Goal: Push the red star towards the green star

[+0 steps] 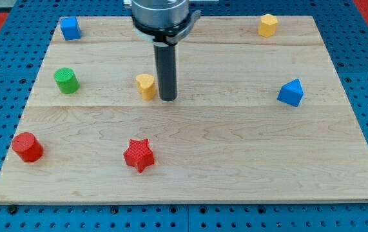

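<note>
The red star (pixel 138 155) lies on the wooden board (pixel 235 154) near the view's bottom, left of centre. No green star shows; the only green block is a green cylinder (pixel 66 80) at the view's left. My tip (pixel 168 99) stands near the board's middle, just right of a small yellow block (pixel 146 86). The tip is well above the red star in the view and a little to its right, not touching it.
A red cylinder (pixel 27 147) sits at the bottom left. A blue cube (pixel 71 28) is at the top left. A yellow block (pixel 268 25) is at the top right. A blue block (pixel 290 93) sits at the right.
</note>
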### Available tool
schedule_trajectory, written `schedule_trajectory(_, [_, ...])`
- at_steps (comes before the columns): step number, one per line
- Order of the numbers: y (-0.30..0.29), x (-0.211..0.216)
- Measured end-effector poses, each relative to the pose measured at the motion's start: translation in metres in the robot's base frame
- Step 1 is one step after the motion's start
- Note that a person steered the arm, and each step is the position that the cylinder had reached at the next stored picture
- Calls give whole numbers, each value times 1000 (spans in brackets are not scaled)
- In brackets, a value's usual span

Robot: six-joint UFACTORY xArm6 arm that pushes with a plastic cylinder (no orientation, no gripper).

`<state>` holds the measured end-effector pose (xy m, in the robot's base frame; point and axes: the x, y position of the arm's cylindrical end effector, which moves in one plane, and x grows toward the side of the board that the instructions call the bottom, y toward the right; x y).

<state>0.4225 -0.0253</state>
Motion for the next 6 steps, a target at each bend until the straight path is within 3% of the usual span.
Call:
schedule_trajectory(1, [-5, 0])
schedule_trajectory(2, [-22, -27])
schedule_trajectory(4, [57, -47])
schedule_trajectory(5, [114, 37])
schedule_trajectory(6, [109, 143])
